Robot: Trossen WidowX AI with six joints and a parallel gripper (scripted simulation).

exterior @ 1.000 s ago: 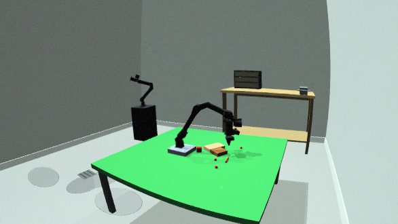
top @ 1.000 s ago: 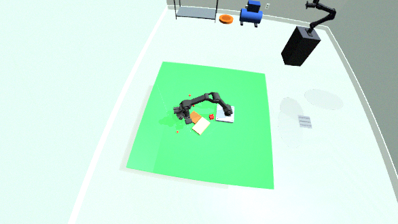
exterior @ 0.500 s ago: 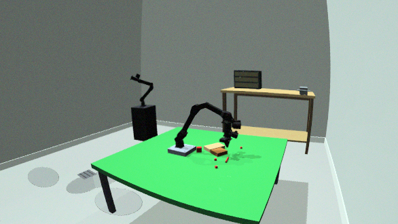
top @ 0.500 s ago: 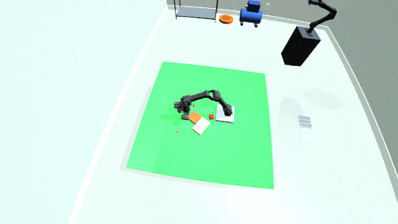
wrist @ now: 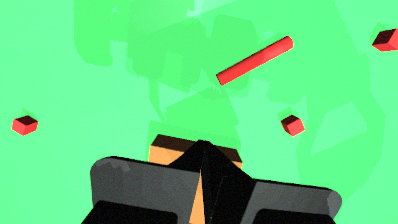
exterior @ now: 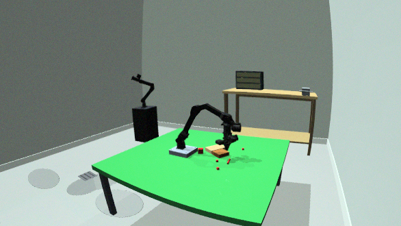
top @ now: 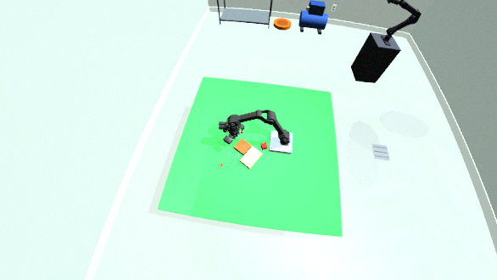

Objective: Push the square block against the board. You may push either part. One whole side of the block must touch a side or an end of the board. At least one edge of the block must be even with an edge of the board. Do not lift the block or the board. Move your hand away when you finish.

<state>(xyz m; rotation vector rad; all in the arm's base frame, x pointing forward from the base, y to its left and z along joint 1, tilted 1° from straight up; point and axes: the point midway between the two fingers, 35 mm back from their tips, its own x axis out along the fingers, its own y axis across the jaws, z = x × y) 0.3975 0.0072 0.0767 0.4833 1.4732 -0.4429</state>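
Observation:
The square orange-brown block (top: 242,147) (exterior: 220,153) (wrist: 164,154) lies flat. Its lower right side in the top view appears to meet a long side of the cream board (top: 251,158) (exterior: 214,148). Their upper corners there look nearly even; a small gap or offset cannot be told at this size. My gripper (top: 234,135) (exterior: 228,148) (wrist: 202,145) is shut and holds nothing. It points down near the block's side away from the board, and its fingers cover much of the block in the wrist view. Whether the tips touch the block cannot be told.
A larger red cube (top: 264,146) (exterior: 200,151) lies between the parts and the arm's base plate (top: 276,148) (exterior: 187,151). A red stick (exterior: 228,161) (wrist: 255,60) and small red pieces (exterior: 217,160) (wrist: 293,125) lie around the block on the green table top (top: 271,195) (exterior: 191,178).

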